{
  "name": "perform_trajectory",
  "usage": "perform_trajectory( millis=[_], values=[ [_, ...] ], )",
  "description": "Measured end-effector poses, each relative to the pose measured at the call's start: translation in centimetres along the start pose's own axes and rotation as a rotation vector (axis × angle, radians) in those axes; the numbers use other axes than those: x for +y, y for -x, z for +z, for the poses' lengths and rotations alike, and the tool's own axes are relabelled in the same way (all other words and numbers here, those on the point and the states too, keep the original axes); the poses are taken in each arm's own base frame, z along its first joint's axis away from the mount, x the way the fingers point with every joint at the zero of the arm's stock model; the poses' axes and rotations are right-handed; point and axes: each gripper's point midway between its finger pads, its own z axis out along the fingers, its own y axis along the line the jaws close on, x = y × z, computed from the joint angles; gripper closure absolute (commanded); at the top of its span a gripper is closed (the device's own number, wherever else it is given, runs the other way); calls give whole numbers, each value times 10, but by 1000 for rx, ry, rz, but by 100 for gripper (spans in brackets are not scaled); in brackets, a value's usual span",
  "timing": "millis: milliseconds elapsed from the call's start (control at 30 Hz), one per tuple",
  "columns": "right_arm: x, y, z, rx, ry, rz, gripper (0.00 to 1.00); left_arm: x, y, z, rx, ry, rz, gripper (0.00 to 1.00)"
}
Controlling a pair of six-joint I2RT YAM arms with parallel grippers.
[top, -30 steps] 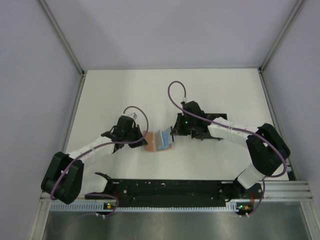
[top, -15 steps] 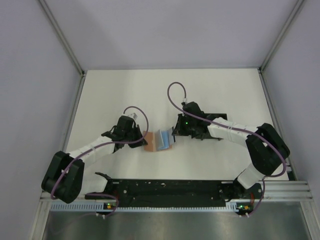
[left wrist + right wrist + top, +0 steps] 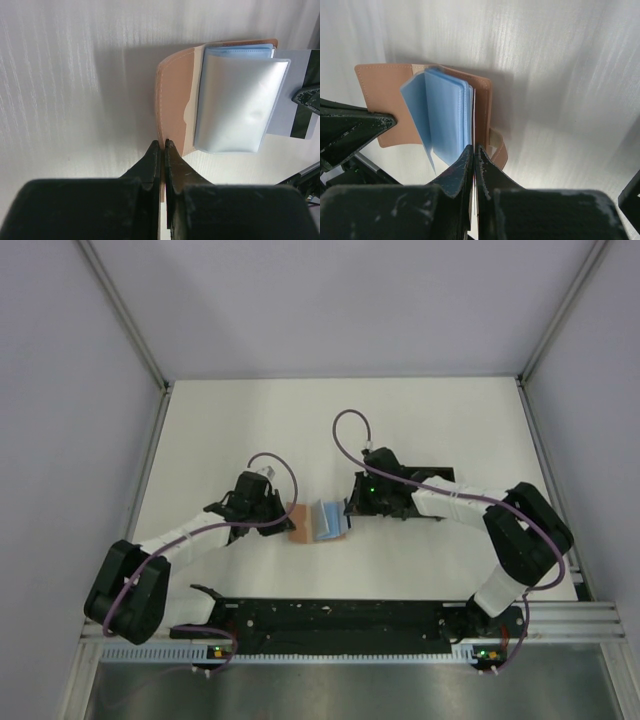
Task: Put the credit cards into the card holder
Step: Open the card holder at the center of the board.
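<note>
**Card held against the open holder**

Lies open mid-tabletop (image 3: 250,430) between the two arms: card holder (image 3: 300,522), tan cover flat, blue-grey sleeves fanned upward. Clamped thin in the left jaws, the near edge of that tan cover. Pinched edge-on in the right jaws, a credit card (image 3: 297,80), pale face and black stripe showing, tucked behind the outermost sleeve. Cannot tell whether inside a pocket.

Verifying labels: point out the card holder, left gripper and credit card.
card holder (image 3: 175,95): left wrist view, tan cover.
left gripper (image 3: 162,144): left wrist view, between fingertips.
credit card (image 3: 297,70): left wrist view, pale back.
</note>
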Motion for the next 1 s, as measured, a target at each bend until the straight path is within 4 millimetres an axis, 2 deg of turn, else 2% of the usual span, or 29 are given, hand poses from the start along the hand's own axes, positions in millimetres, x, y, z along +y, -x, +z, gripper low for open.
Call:
perform_trajectory(
  millis=[200, 367, 667, 1000],
  values=[
    [-10, 7, -7, -54, -56, 0, 100, 0, 0, 0, 2, -2, 0, 100],
    [0, 17, -19, -104, -28, -10, 100, 0, 0, 0, 2, -2, 0, 100],
    [12, 14, -16, -88, 25, -14, 100, -1, 0, 0, 3, -6, 1, 100],
    [-1, 5, -6, -55, -23, -19, 100, -2, 0, 0, 5, -8, 0, 100]
  ],
)
